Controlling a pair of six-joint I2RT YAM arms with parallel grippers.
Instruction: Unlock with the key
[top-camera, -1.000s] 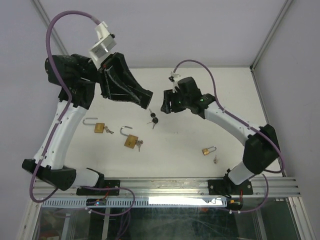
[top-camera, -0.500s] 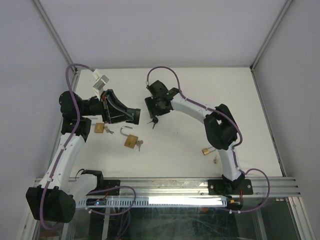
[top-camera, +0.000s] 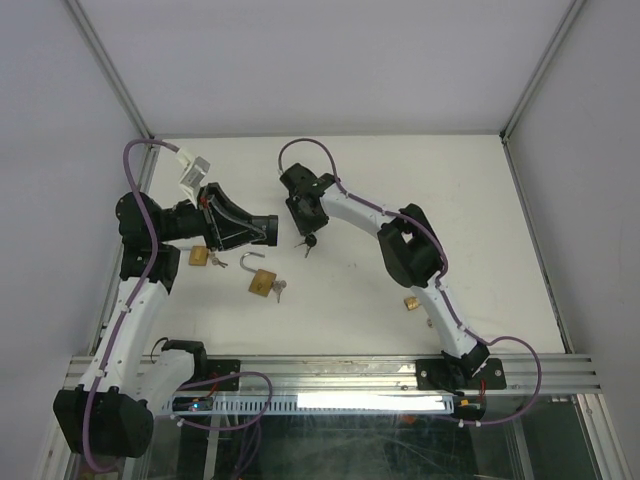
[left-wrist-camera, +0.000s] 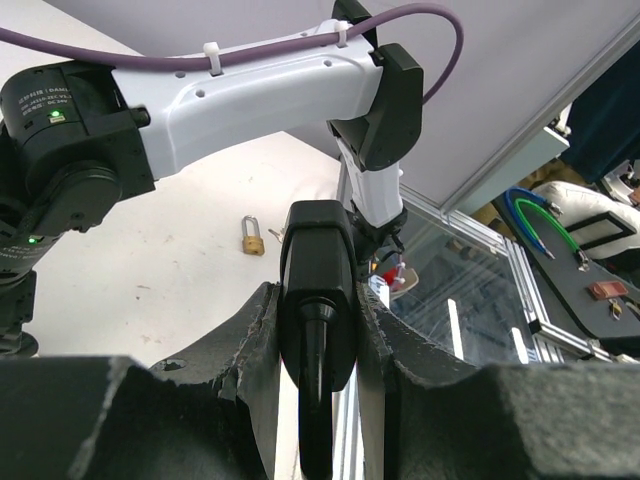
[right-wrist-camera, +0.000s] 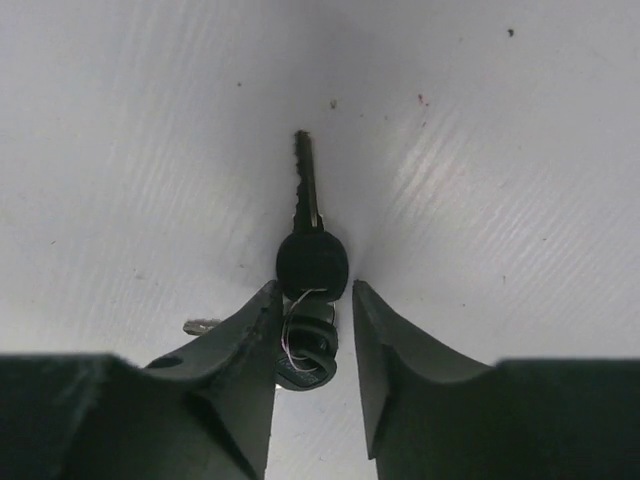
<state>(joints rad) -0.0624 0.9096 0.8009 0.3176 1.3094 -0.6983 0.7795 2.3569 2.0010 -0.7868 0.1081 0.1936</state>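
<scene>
1. Right pincer (right-wrist-camera: 314, 292): spread. It is lowered over the key bunch (right-wrist-camera: 312, 262) with one finger on each side of the black heads. A gap is left on both sides and nothing is pinched.
2. Key bunch: laid flat on the white surface (top-camera: 400, 170). One blade is pointed away from the right pincer. A second black head and a thin ring are lodged between the fingers.
3. Left pincer (left-wrist-camera: 317, 292): held high above the white surface on the left-arm side. It is pressed onto a black oblong object (left-wrist-camera: 318, 250); what that object is cannot be told.
4. Open padlock (top-camera: 262, 285): brass, with the shackle swung up and small keys at its body. It is found near the key bunch, toward the arm bases and slightly left.
5. Second padlock (top-camera: 199, 256): brass, placed farther left of the key bunch. It is partly covered by the left arm, so its shackle cannot be read.
6. Closed padlock (top-camera: 411, 301): placed well apart from the key bunch, to the right and toward the bases, beside the right arm. It is judged to be the lock not yet opened.
7. Step in hand: judged to be the pick-up of the key, with closure not yet made.
8. Next move: the fingers are to be closed squarely on a black head so that the blade is left projecting. The bunch is then to be lifted, carried to the closed padlock and lined up with its keyway.
</scene>
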